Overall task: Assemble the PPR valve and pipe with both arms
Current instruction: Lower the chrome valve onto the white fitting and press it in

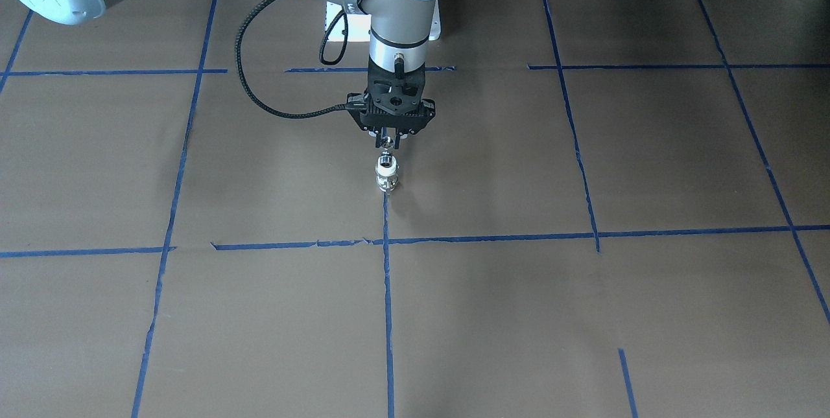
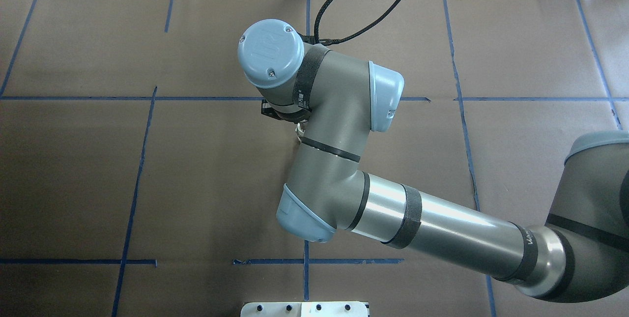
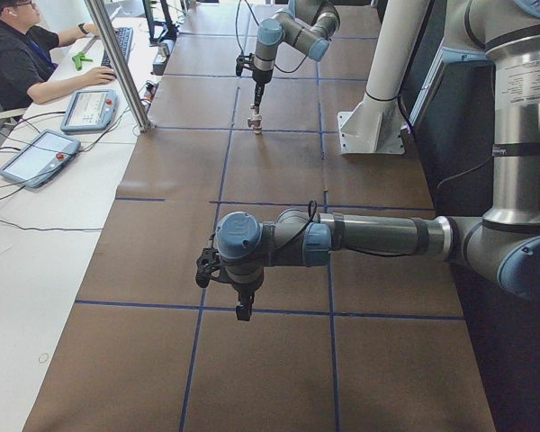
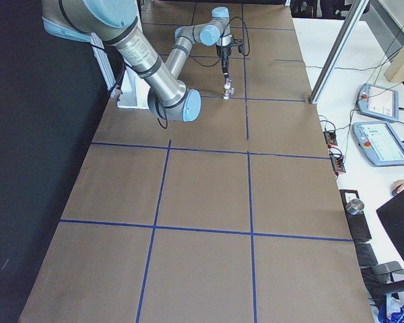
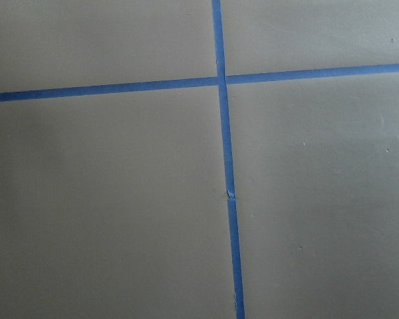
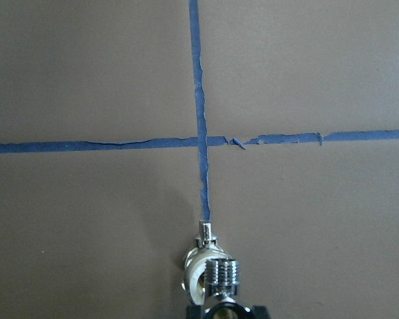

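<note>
The white PPR valve (image 1: 387, 179) stands upright on the brown table, on a blue tape line. My right gripper (image 1: 388, 140) points straight down over it and is shut on the chrome pipe (image 1: 386, 160). The pipe's lower end is at the valve's top opening; I cannot tell whether it is seated. The right wrist view shows the threaded pipe (image 6: 223, 271) just in front of the valve (image 6: 195, 269). In the overhead view the right wrist hides the gripper. My left gripper (image 3: 243, 311) hangs over bare table far from the valve; I cannot tell if it is open or shut.
The white pedestal base (image 3: 369, 135) stands behind the valve. An operator (image 3: 18, 54) sits at a side desk with teach pendants (image 3: 36, 157) beyond a metal post (image 3: 117, 63). Blue tape lines (image 5: 223, 133) grid the table.
</note>
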`<state>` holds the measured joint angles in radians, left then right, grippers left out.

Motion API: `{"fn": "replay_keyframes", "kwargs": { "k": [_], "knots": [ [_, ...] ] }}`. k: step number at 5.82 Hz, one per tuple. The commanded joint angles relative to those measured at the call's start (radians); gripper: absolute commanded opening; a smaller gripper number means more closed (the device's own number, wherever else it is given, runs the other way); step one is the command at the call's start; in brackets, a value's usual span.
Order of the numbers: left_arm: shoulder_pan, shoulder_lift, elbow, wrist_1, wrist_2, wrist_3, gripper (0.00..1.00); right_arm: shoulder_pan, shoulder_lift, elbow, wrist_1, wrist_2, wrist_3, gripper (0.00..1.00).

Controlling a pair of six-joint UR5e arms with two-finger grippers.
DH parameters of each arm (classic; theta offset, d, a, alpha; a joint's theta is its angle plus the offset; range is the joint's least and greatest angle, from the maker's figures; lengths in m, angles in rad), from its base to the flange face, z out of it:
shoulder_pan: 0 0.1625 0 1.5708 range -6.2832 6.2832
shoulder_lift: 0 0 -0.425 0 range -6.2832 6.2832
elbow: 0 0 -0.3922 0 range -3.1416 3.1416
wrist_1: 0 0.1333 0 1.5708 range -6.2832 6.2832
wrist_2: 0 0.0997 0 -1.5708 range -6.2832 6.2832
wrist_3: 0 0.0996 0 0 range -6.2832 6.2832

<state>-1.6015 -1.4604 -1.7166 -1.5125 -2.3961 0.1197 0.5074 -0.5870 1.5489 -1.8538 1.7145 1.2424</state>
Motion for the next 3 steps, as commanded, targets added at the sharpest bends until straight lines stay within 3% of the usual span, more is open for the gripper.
{"fn": "replay_keyframes", "kwargs": {
  "k": [1,3],
  "knots": [
    [0.0,0.0,0.0,0.0,0.0,0.001,1.0,-0.001,-0.002,-0.001,0.001,-0.001,0.0,0.0],
    [0.0,0.002,0.0,0.0,-0.001,0.0,1.0,-0.001,-0.002,-0.018,0.004,-0.015,0.0,0.0]
  ]
}}
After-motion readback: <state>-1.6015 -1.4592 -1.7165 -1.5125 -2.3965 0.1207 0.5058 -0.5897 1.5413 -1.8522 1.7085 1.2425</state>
